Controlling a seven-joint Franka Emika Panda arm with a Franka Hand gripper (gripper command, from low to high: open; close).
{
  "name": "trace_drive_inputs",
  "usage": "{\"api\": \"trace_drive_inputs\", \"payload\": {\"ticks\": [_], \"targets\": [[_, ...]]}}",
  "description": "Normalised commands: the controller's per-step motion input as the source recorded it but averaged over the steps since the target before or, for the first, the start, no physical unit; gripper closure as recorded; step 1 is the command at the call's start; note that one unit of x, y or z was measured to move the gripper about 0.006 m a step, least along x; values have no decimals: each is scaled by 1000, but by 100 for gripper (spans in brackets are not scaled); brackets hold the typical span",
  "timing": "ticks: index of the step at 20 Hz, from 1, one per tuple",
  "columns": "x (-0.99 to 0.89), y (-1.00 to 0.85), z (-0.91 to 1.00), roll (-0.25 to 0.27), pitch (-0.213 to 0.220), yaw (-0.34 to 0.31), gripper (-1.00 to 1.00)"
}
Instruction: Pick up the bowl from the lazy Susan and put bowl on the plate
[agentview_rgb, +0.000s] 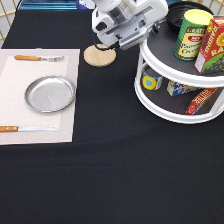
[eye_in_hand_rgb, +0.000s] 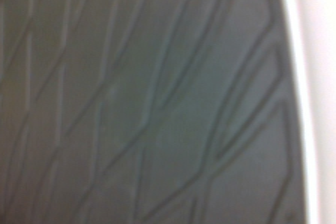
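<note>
One bowl sits far on lazy Susan top tier; plate bare at left. End effector beside bowl, fingers open. Advise level approach to bowl rim.

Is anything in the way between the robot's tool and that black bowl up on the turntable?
Nothing visible. The tool hangs at the top shelf's rim on the lazy Susan; the bowl lies behind the yellow can, with open shelf between tool and bowl.
</note>
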Motion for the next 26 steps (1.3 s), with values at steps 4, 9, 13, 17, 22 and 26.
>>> {"api": "trace_drive_inputs", "payload": {"ticks": [4, 9, 13, 17, 22, 26], "targets": [[774, -73, 0, -43, 18, 4, -100], [746, -147, 0, -1, 35, 34, -100], [666, -206, 26, 1, 36, 72, -100], [631, -91, 89, 0, 40, 88, -100], [574, -3, 150, 0, 26, 104, -100], [679, 231, 241, -52, 42, 63, -100]]}}
